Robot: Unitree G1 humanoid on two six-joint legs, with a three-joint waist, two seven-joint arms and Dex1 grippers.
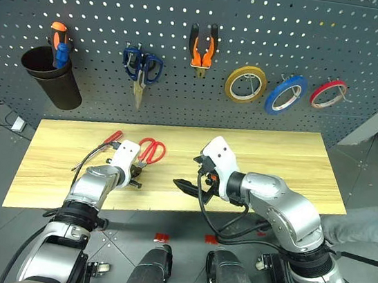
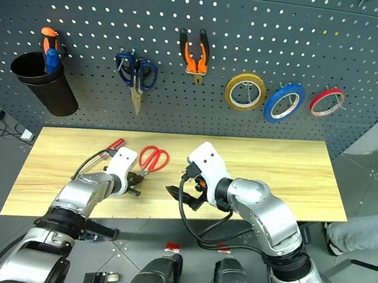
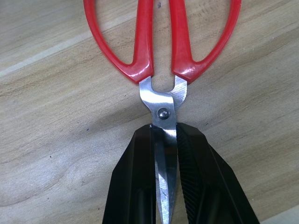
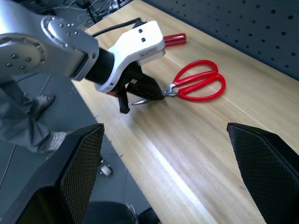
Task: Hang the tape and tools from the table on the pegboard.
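Head pair: high, facing forward and down over table [image 1: 298, 156] and pegboard [image 1: 260, 25], wide, nearly same scene. Left wrist: very close, looking along own fingers [image 3: 135, 186] onto scissors [image 3: 161, 56]. Right wrist: farther back, looking across table toward left gripper [image 4: 142, 95]; same scissors shared with all views.

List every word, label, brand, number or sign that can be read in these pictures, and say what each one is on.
None: no readable text stands anywhere.
Red-handled scissors: handles and blades bear no readable marking.
Left gripper and right gripper: no lettering.
Tape rings on the pegboard: any print is too small to tell.
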